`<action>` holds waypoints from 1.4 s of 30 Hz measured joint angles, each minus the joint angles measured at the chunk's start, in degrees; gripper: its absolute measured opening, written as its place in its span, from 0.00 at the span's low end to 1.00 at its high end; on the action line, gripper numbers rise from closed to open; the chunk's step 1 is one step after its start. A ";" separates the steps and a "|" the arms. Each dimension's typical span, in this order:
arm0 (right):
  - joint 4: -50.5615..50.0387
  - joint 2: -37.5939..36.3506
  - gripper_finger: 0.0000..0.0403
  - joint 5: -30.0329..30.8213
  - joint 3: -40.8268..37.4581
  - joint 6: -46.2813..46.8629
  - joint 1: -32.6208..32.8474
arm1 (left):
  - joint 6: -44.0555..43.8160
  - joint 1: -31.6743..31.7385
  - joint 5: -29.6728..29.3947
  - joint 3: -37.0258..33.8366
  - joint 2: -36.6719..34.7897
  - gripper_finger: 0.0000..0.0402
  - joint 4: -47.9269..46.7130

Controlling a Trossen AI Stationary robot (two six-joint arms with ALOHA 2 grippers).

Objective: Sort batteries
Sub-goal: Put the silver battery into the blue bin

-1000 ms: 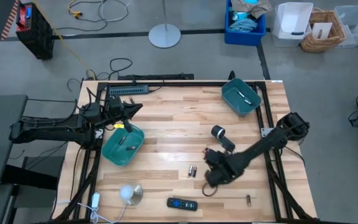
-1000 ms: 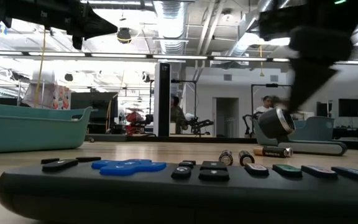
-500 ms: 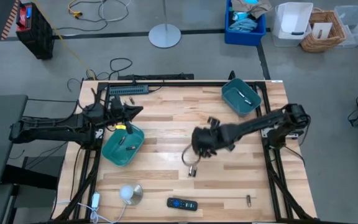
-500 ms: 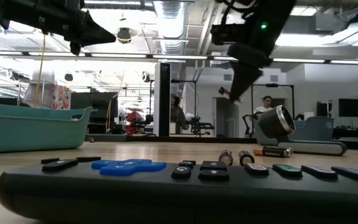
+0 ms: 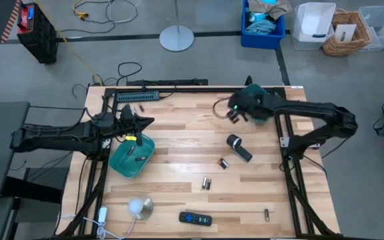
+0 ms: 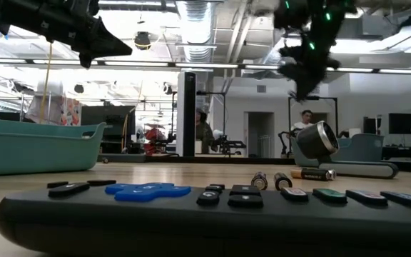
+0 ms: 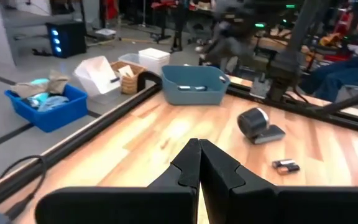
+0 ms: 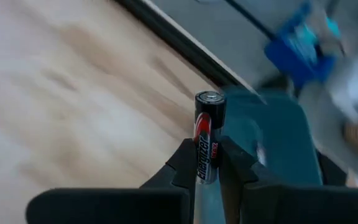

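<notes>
Right gripper [image 8: 207, 163] has swung from the table's near middle to beside the far-right bin [image 5: 267, 110], clamping a battery [image 8: 208, 134]. Delivery step; next, centre over bin and release. Left gripper [image 7: 199, 163] closed, empty, over the left bin [image 5: 132, 157].

Two dark, near-black arms, slim jointed links with rounded joint housings. Left tool [image 7: 199, 163]: matte black fingers, angular and tapering to a wedge, mounted on a wide flat black crossbar. Right tool [image 8: 209, 163]: same black tapered fingers and crossbar. Small green indicator lights glow on the right arm's wrist. Thin black cable loops beside that wrist.
</notes>
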 joint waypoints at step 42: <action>37.06 -1.64 0.51 -2.01 -9.28 -11.65 -0.52 | -3.79 30.76 2.29 21.67 29.11 0.18 -31.81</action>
